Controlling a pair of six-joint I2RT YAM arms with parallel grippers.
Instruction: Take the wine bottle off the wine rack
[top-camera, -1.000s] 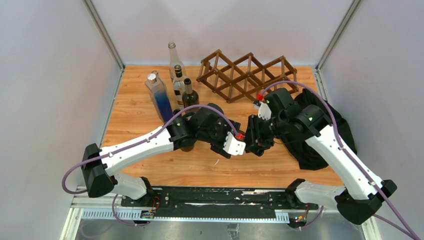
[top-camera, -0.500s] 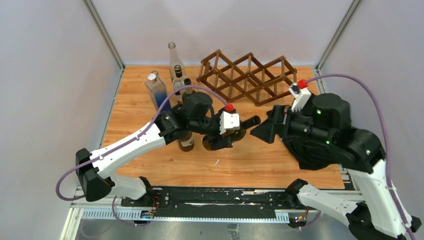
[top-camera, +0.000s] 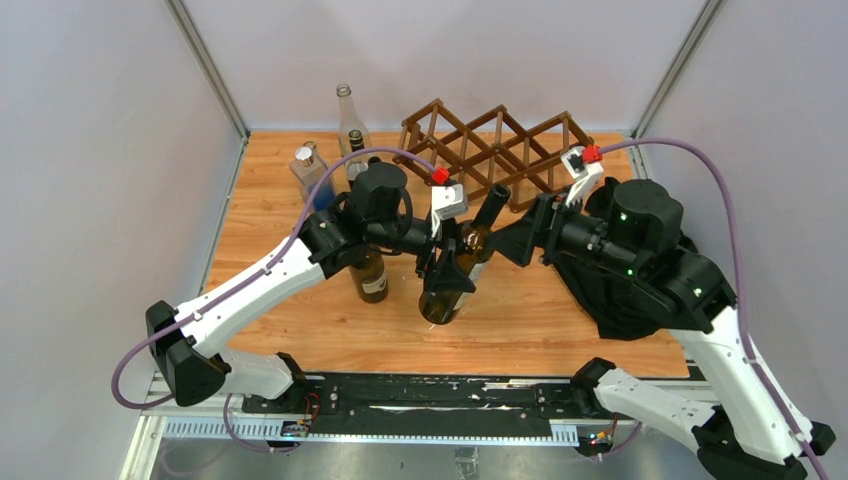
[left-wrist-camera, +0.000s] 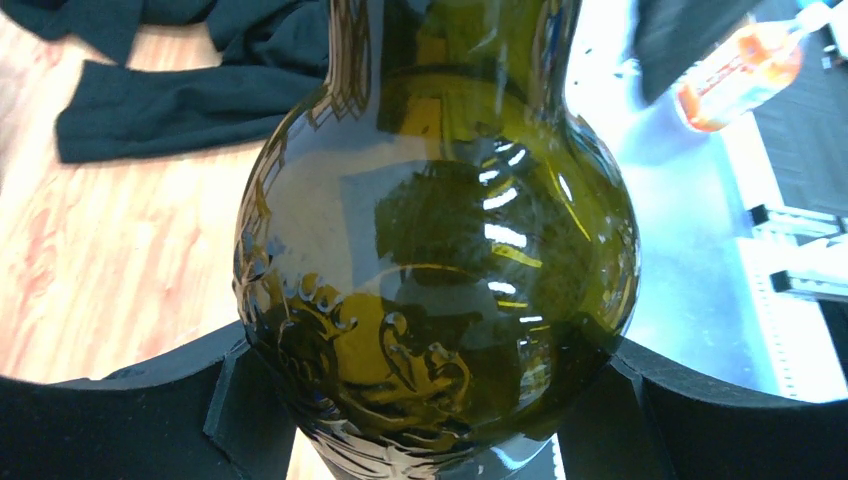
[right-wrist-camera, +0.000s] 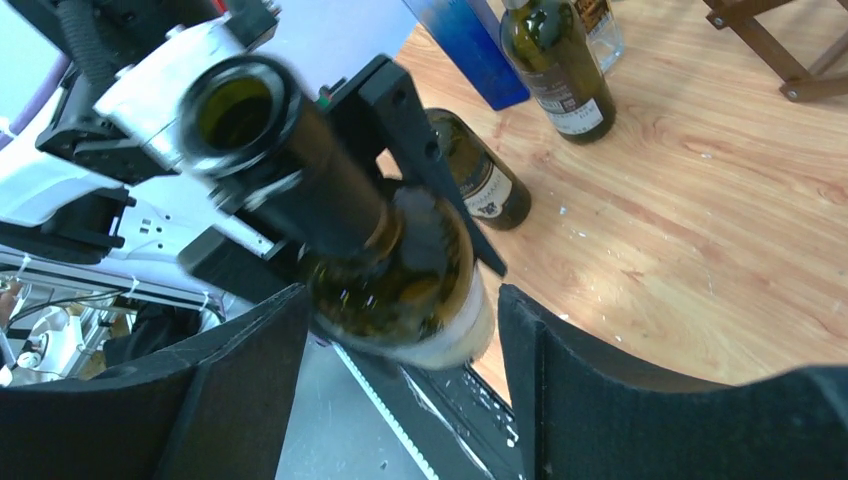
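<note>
- Hanging tilted above the tabletop (top-camera: 520, 330), the wine bottle (top-camera: 452, 280) is just in front of the wine rack (top-camera: 497, 125) and clear of its cells. No cell shows a bottle in the top view.
- The left gripper (left-wrist-camera: 430, 430) has it: the fingers (left-wrist-camera: 170, 420) pinch the fat green body from both sides, glass against each pad in the left wrist view.
- The long axis runs from the base, low and toward the arms' bases, up to the open mouth, which points at the rack and the right arm.
- The right gripper (right-wrist-camera: 400, 360) is right there, fingers (right-wrist-camera: 235, 390) spread wide but still short of the bottle. The glass isn't between them, so by the look of it there's no grip.
- Both arms are at the bottle: the left carries, the right is open close to the neck end.
- For room, bare wood lies below the bottle and on its near side.
- A dark labelled bottle (top-camera: 370, 280) stands just beside it on the left, and more bottles (top-camera: 345, 115) cluster at the far left.
- A black cloth (top-camera: 640, 300) lies to the right, under the right arm.
- My read: the bottle is off the rack, and what's left is setting it down on that bare patch, minding the standing neighbour.
</note>
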